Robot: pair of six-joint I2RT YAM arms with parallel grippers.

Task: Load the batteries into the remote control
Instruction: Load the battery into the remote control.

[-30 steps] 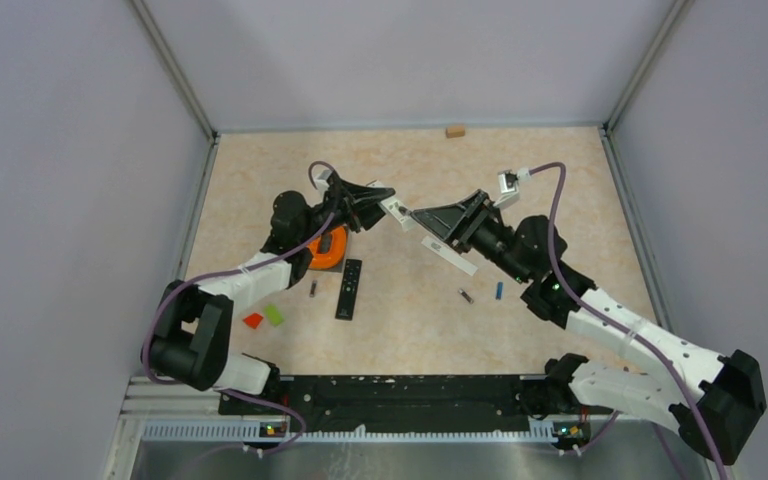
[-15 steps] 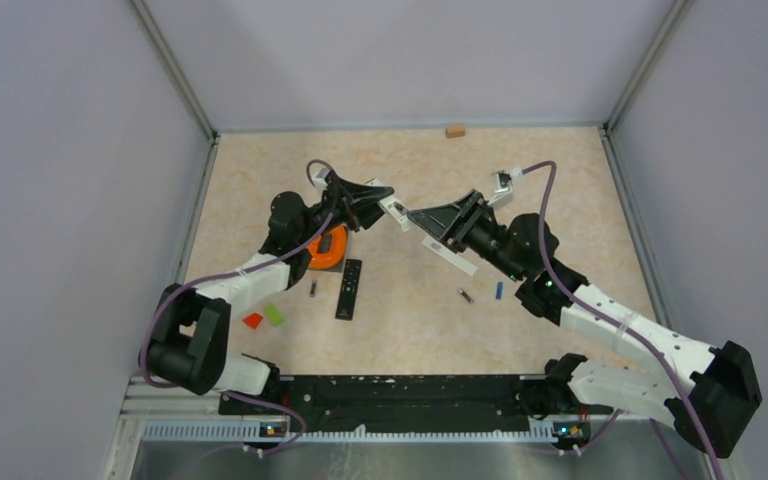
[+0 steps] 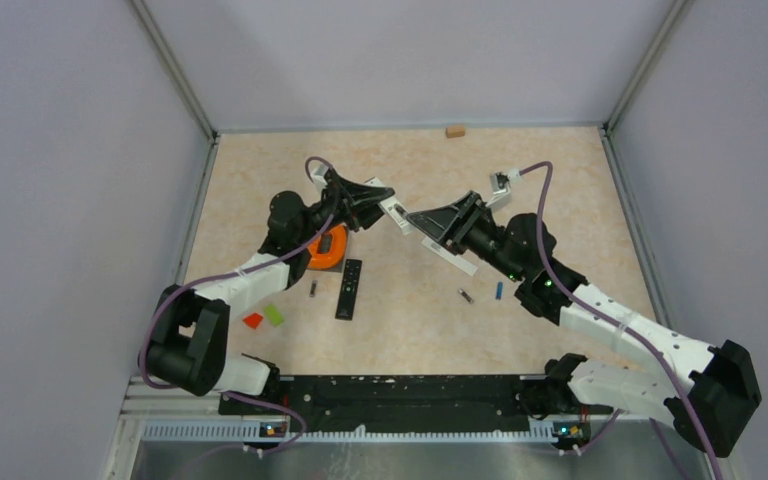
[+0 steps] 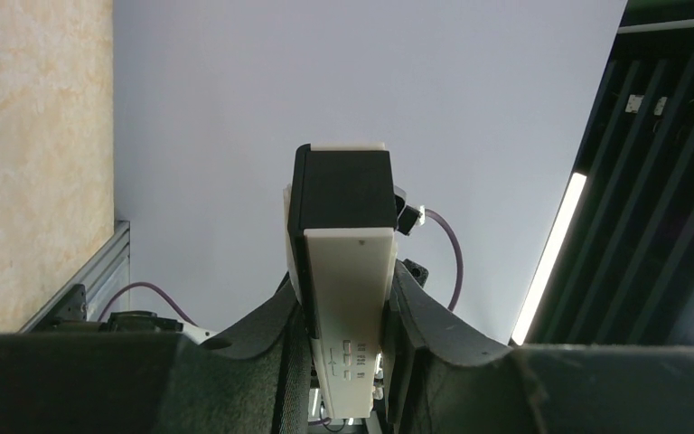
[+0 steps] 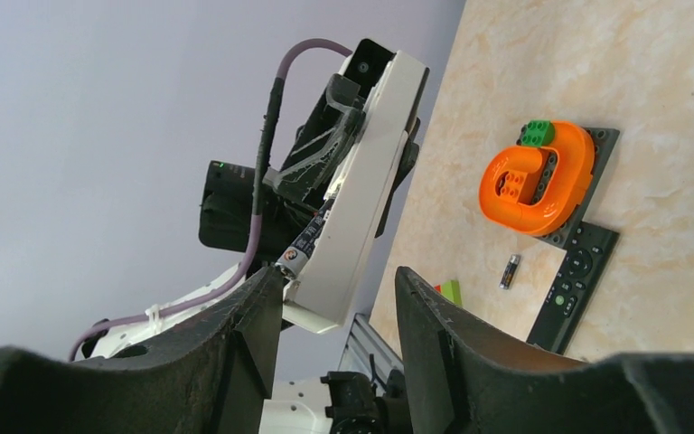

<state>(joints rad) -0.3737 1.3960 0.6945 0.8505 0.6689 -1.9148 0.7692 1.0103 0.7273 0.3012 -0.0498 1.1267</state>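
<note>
Left claw (image 4: 346, 318) tight on white remote (image 4: 344, 267); right claw (image 5: 336, 276) spread (around its end).

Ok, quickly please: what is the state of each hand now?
Left hand: closed on the white rectangular plastic remote control.
Right hand: open, holding nothing.

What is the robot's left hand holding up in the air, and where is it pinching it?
The left gripper pinches the white remote by its two long sides, at one end. The right gripper looks open, holding nothing.
</note>
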